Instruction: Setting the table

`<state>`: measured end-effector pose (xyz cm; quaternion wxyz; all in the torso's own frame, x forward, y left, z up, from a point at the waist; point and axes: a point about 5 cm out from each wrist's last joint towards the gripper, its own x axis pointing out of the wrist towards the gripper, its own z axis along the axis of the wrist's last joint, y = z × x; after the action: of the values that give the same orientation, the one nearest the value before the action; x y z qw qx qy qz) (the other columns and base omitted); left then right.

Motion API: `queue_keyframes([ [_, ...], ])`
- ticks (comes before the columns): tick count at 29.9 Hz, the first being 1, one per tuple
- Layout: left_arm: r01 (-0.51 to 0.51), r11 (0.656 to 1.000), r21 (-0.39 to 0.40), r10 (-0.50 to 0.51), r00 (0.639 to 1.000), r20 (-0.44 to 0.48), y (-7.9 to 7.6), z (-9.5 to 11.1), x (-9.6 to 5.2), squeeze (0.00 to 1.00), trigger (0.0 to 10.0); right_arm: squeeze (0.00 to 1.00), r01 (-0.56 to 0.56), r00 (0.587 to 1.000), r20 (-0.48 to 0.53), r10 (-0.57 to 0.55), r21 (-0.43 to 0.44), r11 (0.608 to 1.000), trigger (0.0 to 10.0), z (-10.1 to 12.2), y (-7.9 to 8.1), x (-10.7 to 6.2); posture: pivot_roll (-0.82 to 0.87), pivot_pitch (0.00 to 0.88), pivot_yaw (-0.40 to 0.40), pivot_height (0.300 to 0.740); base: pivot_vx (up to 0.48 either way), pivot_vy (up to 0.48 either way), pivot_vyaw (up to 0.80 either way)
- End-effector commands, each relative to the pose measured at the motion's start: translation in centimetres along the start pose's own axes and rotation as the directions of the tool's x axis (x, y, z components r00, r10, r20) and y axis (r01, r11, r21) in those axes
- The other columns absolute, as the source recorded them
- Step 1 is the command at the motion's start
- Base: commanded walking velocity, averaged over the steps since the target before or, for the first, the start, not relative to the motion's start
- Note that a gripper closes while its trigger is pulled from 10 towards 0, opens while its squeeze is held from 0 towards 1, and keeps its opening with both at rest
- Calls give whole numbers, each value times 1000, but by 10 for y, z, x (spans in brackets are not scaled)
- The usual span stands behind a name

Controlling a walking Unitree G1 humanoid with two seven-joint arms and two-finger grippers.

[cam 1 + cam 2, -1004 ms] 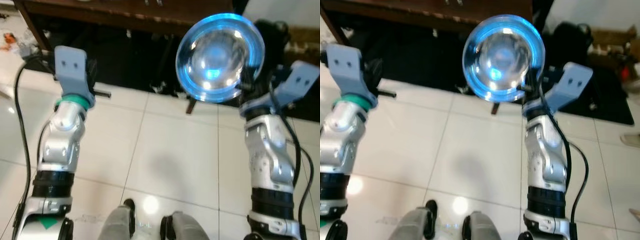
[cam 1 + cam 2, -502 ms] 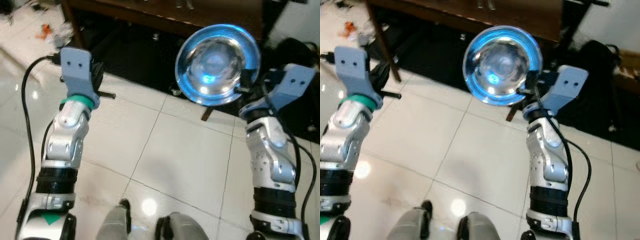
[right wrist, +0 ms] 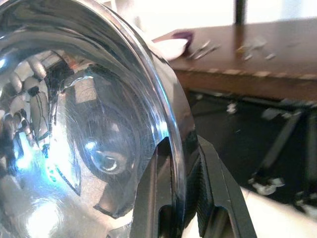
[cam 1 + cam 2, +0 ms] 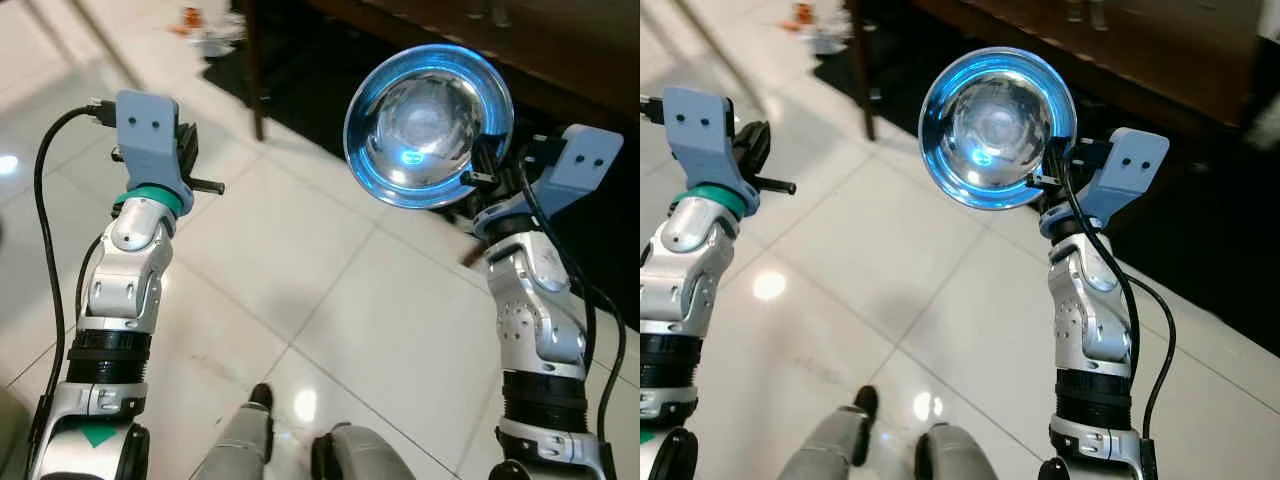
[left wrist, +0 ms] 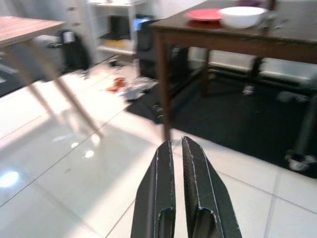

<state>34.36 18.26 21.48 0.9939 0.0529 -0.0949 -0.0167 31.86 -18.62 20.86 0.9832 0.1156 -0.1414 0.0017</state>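
Note:
My right gripper [image 3: 181, 198] is shut on the rim of a shiny steel bowl [image 4: 428, 125], held up at chest height with its hollow facing me and glowing blue at the edge. The bowl [image 4: 995, 128] hangs over the white tile floor, in front of a dark wooden table [image 5: 277, 37]. On that table sit a red plate [image 5: 204, 14], a white bowl [image 5: 241, 16] and some cutlery [image 3: 205, 48]. My left gripper [image 5: 177, 148] is raised at the left, shut and holding nothing.
A dark table leg [image 4: 254, 70] stands on the tiles ahead. Under the table lies a black mat [image 5: 247, 119] with chair castors. Small litter [image 4: 205, 25] lies far left. A light wooden table [image 5: 22, 29] stands further left. My own feet [image 4: 300, 450] show below.
The whole view has swung, so the table edge and its leg now sit more to the upper right and centre. Both arms hold the same pose, with the bowl still gripped.

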Motion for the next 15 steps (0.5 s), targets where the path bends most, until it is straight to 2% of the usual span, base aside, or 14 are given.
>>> queue_keyframes([
  [1,3,1000,6,-3,1000,-19,-1,-4,-2,0,10000,0,13,1000,15,-13,4,1000,10000,2,-4,-2,21,82,-24,740,0,0,800],
  [15,-5,1000,9,5,1000,-20,0,-4,-1,0,10000,0,16,1000,13,-16,4,1000,10000,2,-4,-2,21,91,-23,740,0,0,800],
])
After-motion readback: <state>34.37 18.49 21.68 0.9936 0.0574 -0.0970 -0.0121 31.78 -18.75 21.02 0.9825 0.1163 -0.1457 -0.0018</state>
